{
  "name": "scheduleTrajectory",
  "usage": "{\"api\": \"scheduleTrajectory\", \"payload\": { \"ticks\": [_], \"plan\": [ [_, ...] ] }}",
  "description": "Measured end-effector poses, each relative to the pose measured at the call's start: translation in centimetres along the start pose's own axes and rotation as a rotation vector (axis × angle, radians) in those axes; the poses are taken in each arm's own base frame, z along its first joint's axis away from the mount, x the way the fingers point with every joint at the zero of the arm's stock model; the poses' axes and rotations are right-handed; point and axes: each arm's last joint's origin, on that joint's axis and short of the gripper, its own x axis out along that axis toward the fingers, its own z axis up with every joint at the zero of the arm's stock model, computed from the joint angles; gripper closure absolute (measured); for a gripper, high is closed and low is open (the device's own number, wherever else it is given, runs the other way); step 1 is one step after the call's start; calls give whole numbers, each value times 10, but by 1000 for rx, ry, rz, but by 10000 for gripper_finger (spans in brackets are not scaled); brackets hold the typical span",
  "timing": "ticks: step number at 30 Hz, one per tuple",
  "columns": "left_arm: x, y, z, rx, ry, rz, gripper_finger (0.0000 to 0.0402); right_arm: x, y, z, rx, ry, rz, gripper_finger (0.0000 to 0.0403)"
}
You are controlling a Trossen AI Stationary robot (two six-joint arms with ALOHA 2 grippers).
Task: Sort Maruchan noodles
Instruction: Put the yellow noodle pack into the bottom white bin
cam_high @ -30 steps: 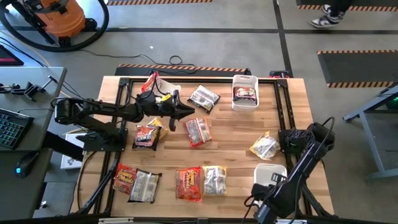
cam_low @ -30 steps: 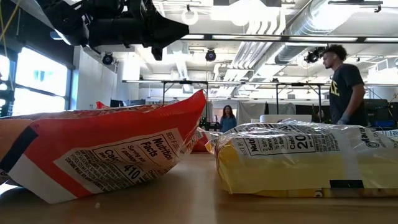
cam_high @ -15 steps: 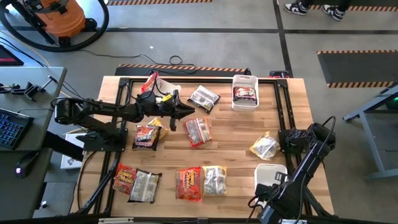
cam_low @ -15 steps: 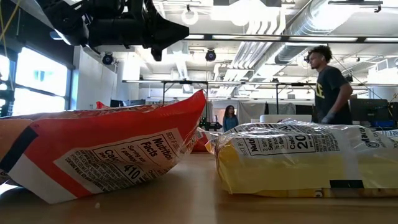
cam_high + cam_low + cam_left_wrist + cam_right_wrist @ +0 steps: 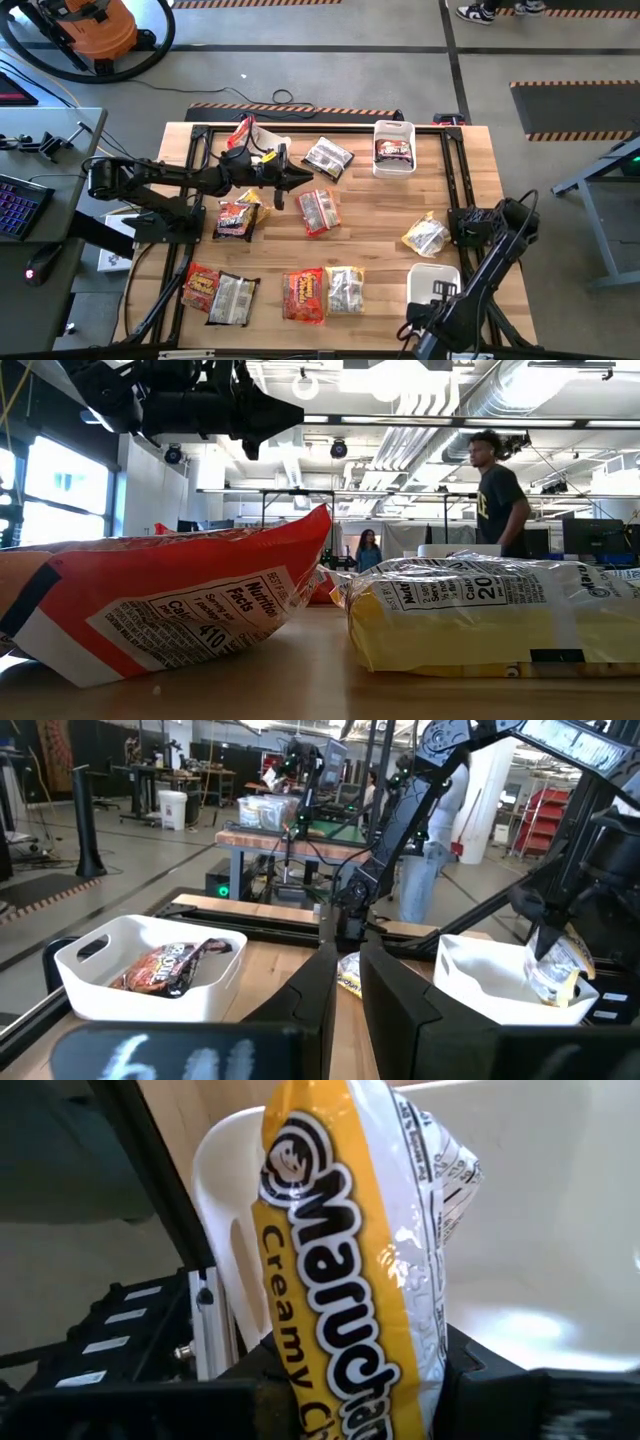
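**Yellow packet held over a white bin**

Hardly anything was moved on the table since a second ago; only the person (image 5: 495,495) in the room behind was seen farther to the left. The right gripper (image 5: 432,312) was kept low at the near right edge, over a white bin (image 5: 437,274). A yellow packet (image 5: 350,1270) was squeezed between its fingers, hanging above that bin. The left gripper (image 5: 300,177) was held in the air over the middle of the table, its fingers close together with nothing between them. A dark packet (image 5: 394,151) was seen lying in the far bin (image 5: 394,129). Other packets (image 5: 321,293) were left spread flat on the table (image 5: 380,225).
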Motion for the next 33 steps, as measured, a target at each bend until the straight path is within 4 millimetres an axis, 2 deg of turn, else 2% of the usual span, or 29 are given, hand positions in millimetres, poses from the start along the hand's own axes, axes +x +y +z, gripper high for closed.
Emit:
{"api": "scheduleTrajectory", "payload": {
  "ticks": [8, 13, 18, 21, 25, 33],
  "plan": [
    [0, 0, 0, 0, 0, 5, 363, 17, -1, 2, -28, 2, 5, 304],
    [0, 0, 0, 0, 0, 4, 363, 26, -3, 2, -66, 27, 16, 255],
    [0, 0, 0, 3, 0, 4, 363, 23, -1, 2, -74, 37, 36, 199],
    [0, 0, 0, 3, 0, 4, 363, 18, 2, 2, -57, 32, 53, 180],
    [0, 0, 0, 4, 0, 4, 363, 11, 5, 1, -19, 43, 87, 176],
    [0, 0, 0, 5, 0, 4, 363, 6, 12, 1, 59, 88, 165, 192]
  ]
}}
